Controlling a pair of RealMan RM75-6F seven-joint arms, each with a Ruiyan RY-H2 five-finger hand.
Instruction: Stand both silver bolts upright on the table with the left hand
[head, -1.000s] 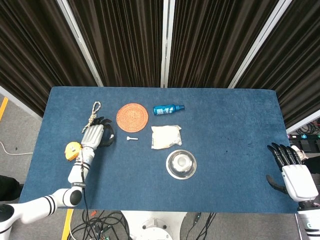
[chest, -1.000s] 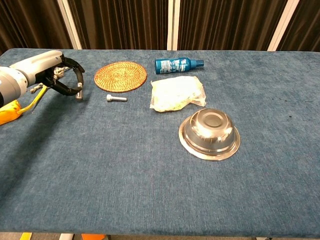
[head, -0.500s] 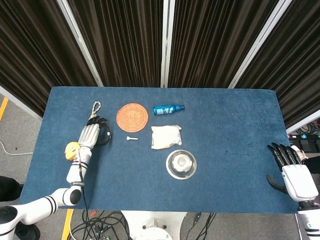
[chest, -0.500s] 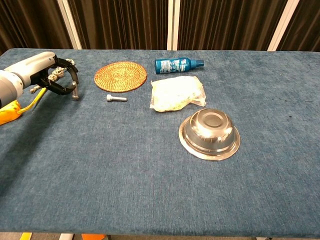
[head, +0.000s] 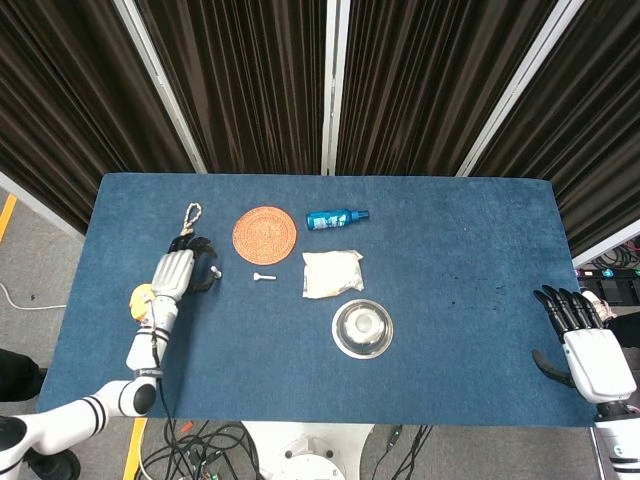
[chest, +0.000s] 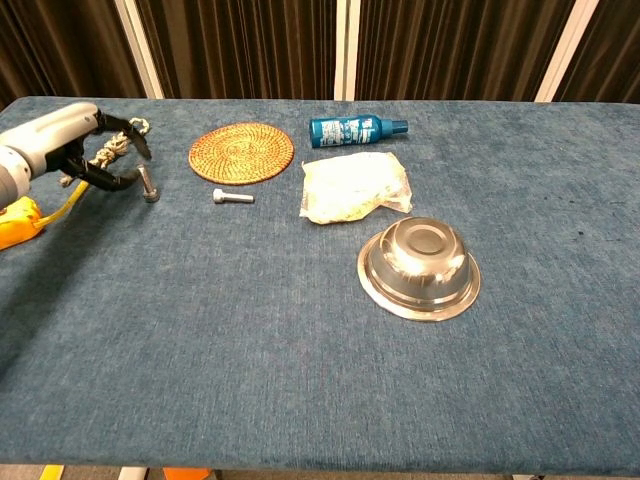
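One silver bolt (chest: 150, 185) (head: 214, 270) leans to the left on the blue table, left of the woven mat. My left hand (chest: 75, 150) (head: 178, 270) is just left of it, fingers loosely curved and apart, holding nothing, with the thumb tip touching the bolt. The second silver bolt (chest: 233, 197) (head: 263, 277) lies on its side below the mat's front edge. My right hand (head: 585, 335) rests with fingers spread at the table's right edge, seen only in the head view.
A round woven mat (chest: 241, 152), a blue bottle (chest: 355, 129) lying down, a white bag (chest: 355, 187) and an upturned steel bowl (chest: 420, 266) fill the table's middle. A rope (head: 188, 222) and a yellow tape measure (chest: 15, 222) lie by my left hand.
My left hand has let go of the bolt and drawn back to the left. The bolt now leans to the left. The right hand has not moved.
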